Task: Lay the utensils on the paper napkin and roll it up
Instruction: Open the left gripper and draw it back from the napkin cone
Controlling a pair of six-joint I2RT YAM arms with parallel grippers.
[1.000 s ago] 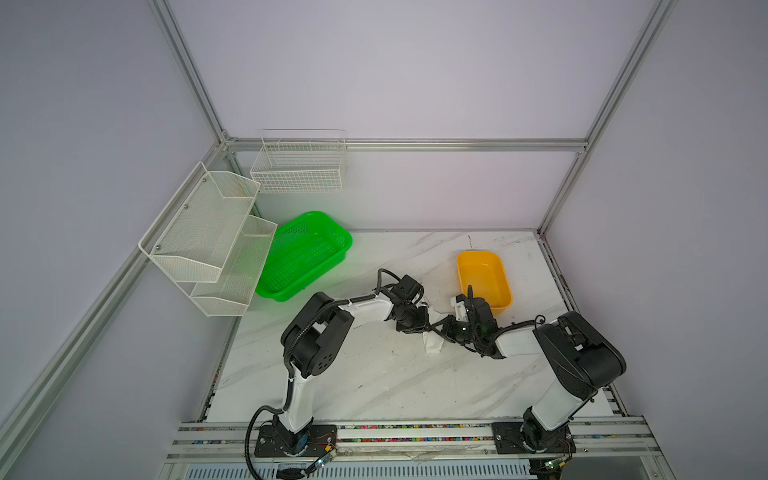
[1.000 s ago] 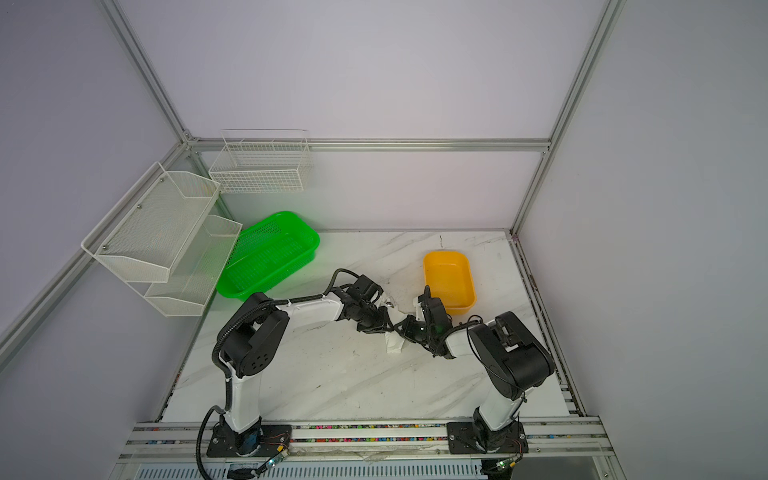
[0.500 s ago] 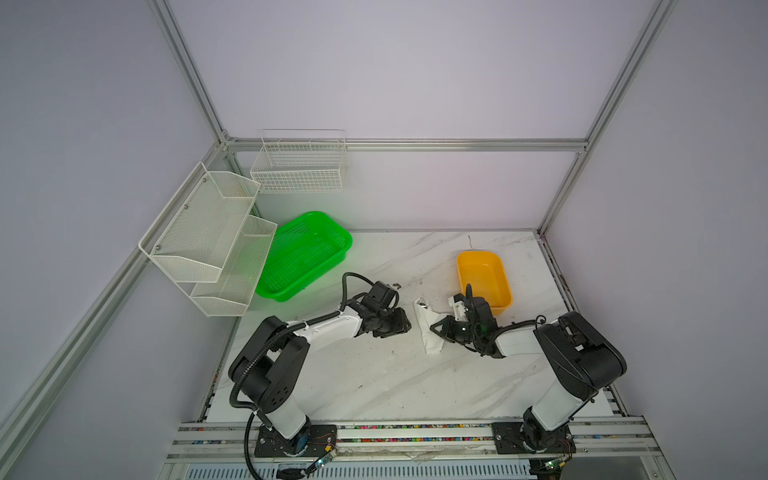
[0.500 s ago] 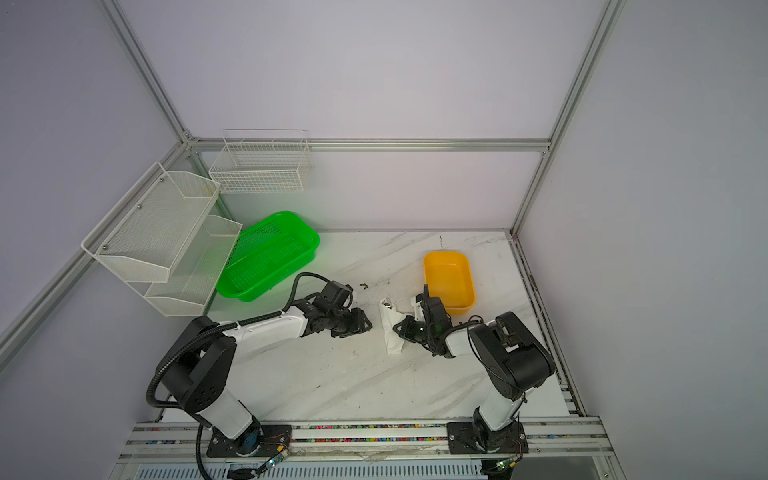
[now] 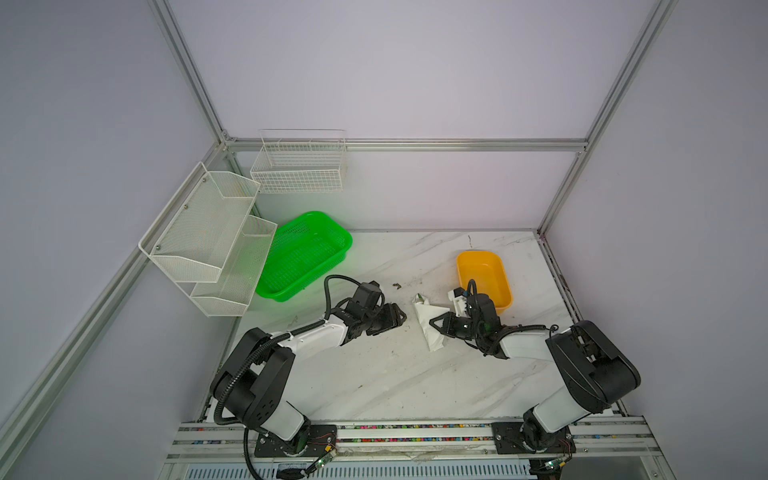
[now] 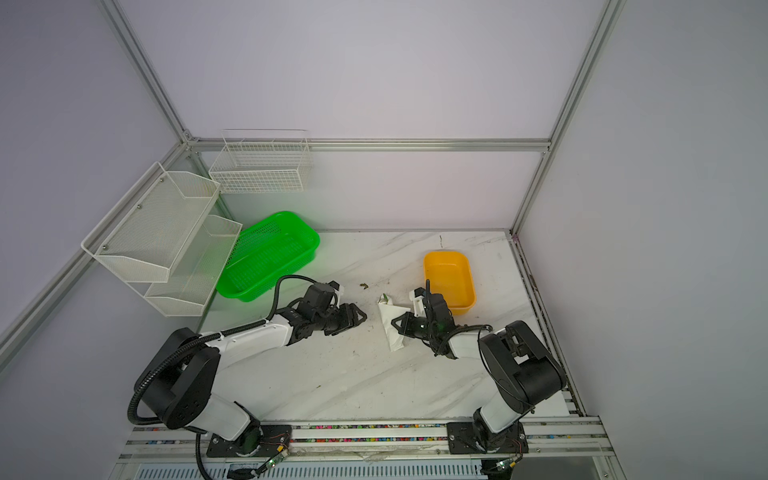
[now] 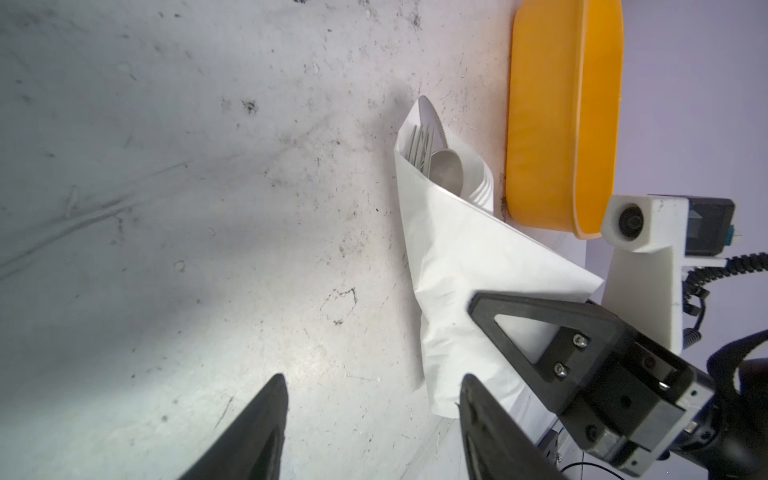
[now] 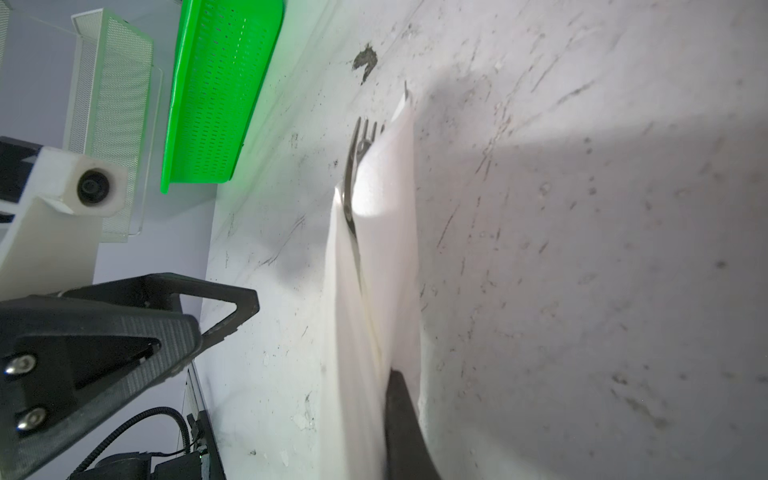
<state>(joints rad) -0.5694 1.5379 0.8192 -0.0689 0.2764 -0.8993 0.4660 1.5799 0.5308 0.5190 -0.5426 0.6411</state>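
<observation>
utensils (image 7: 446, 170) in, paper napkin (image 7: 457, 257) mostly rolled; right jaws clamped on its loose flap, left jaws apart, empty, just beside; flap tuck left.

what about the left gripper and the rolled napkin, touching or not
Apart. In a top view a strip of bare tabletop shows between the left gripper, jaws open, and the paper napkin.

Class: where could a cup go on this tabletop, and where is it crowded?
Bare: the front-centre stretch nearer than left gripper and right gripper; the back strip between green basket and yellow tub. Crowded: around the rolled napkin between the grippers.
</observation>
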